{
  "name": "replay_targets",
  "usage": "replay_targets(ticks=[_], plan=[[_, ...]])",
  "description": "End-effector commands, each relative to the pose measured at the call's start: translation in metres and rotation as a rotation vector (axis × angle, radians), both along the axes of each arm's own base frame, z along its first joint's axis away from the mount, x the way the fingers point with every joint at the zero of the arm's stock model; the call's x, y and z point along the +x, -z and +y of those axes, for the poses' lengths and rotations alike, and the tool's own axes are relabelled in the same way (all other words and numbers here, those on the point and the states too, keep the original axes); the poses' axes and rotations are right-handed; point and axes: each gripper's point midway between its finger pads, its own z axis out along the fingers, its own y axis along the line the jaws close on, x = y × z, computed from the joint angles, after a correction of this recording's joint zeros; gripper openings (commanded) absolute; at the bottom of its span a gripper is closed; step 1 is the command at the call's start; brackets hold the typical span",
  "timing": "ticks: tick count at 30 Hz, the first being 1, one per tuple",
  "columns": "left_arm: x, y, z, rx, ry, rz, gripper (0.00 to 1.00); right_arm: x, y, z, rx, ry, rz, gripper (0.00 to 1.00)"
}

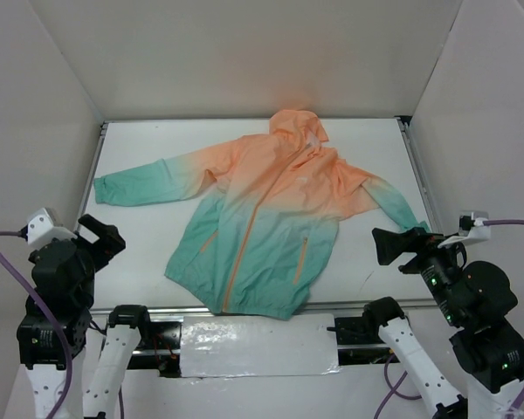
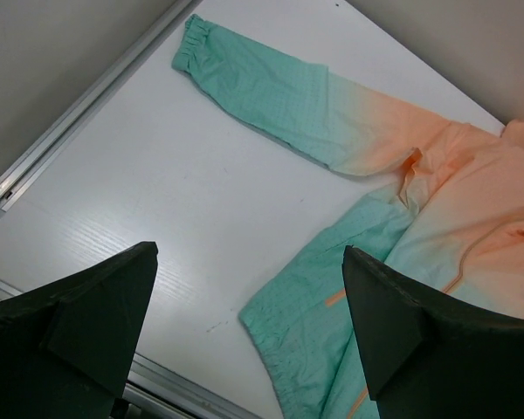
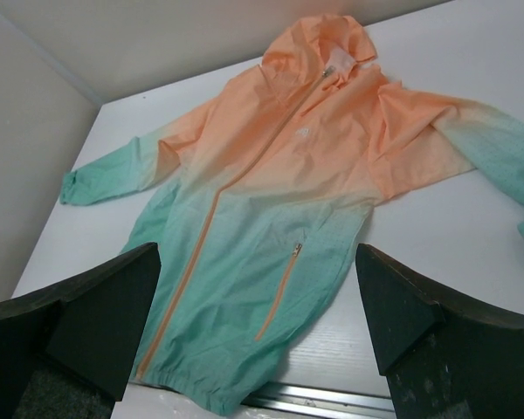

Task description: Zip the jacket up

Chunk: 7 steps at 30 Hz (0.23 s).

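Spread flat and front-up near the middle of the white table (image 1: 148, 262): the jacket (image 1: 271, 218), peach-orange across hood (image 1: 297, 127) and shoulders, fading to teal at hem (image 1: 244, 304) and cuffs. Hood toward the far wall, hem toward the arm bases, body turned slightly askew. Orange front zipper (image 1: 247, 249) running from collar to hem; closed up to the collar. Small white logo (image 1: 303, 182) on the chest, orange pocket zip (image 1: 301, 257) lower down. Toward the aluminium rail (image 1: 94, 166) on the left, one sleeve (image 1: 148, 182) stretched out straight; the other sleeve (image 1: 386, 194) bent down along the right side, cuff near the right gripper (image 1: 386, 247). Above bare table at the near left and well apart from the cloth, the left gripper (image 1: 105, 234). Fingers (image 3: 437, 323) of both spread wide, holding nothing. Plain white walls (image 1: 244, 61) on three sides; silvery taped panel (image 1: 258, 345) along the near edge, between the arm bases.
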Motion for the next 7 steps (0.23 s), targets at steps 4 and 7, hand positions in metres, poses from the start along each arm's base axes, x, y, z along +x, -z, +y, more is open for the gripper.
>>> replay_targets(ticks=[4, 7], plan=[[0.0004, -0.0047, -0.0023, 0.039, 0.041, 0.001, 0.99, 0.0064, -0.0062, 0.0016, -0.001, -0.002, -0.021, 1.00], [0.0022, -0.0042, -0.0037, 0.043, 0.052, 0.003, 0.99, 0.0065, -0.0018, -0.0006, 0.000, 0.012, -0.010, 1.00]])
